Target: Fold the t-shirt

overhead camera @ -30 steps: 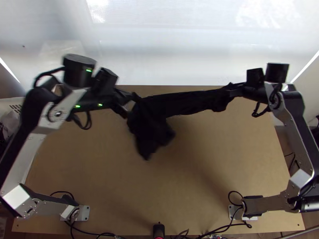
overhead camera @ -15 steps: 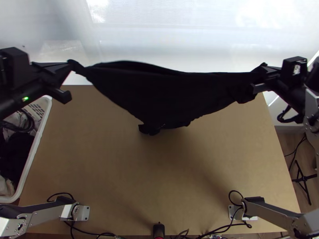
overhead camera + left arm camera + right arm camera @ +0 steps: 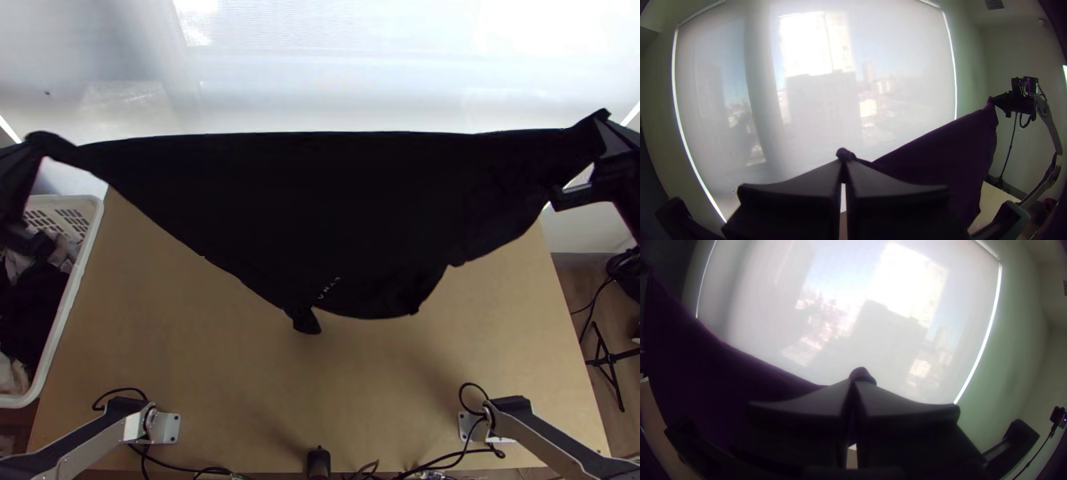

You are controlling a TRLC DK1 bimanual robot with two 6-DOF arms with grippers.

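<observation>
Top view: One black t-shirt (image 3: 320, 208) is stretched across the frame above one tabletop (image 3: 240, 384), suspended between a pair, the left gripper (image 3: 38, 142) at upper left and the right gripper (image 3: 606, 128) at upper right. Each is closed on one end, the top edge taut between them. One white basket (image 3: 90, 248) sits at the left edge.

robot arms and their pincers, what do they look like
Both the left arm and right arm have silver-grey metal links with black parts, pale base plates and looping black cables. The left pincer and right pincer each have two wide, flat black fingers tapering to a point.
</observation>
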